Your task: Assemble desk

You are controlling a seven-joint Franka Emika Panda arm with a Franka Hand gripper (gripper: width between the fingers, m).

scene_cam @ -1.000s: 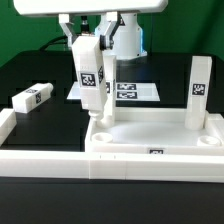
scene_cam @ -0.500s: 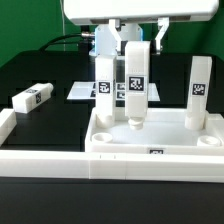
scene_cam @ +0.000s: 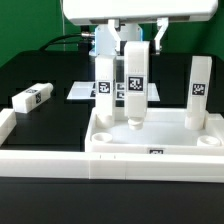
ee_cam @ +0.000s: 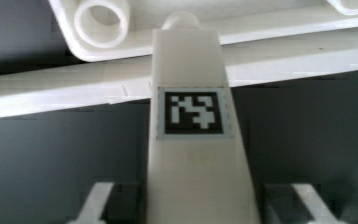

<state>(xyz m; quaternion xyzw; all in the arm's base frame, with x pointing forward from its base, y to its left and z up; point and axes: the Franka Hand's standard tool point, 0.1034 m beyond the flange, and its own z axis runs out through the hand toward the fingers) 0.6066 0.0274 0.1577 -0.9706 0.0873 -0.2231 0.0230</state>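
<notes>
The white tabletop (scene_cam: 155, 135) lies rim up at the front of the exterior view. Two legs stand upright on it, one at its back left (scene_cam: 103, 85) and one at its back right (scene_cam: 200, 85). My gripper (scene_cam: 133, 42) is shut on a third tagged leg (scene_cam: 133, 88), held upright with its lower end above the tray between the two standing legs. In the wrist view the held leg (ee_cam: 194, 120) runs between my gripper's (ee_cam: 206, 205) fingers toward a tabletop corner with a round hole (ee_cam: 101, 20). A fourth leg (scene_cam: 32, 98) lies loose on the black table at the exterior view's left.
The marker board (scene_cam: 152, 92) lies flat behind the tabletop. A long white border rail (scene_cam: 40, 158) runs along the front left, with a short upright end (scene_cam: 5, 122). The robot base (scene_cam: 100, 40) stands at the back.
Over the last second my gripper carried the held leg toward the exterior view's right, past the back-left standing leg. In the last half second it has kept moving.
</notes>
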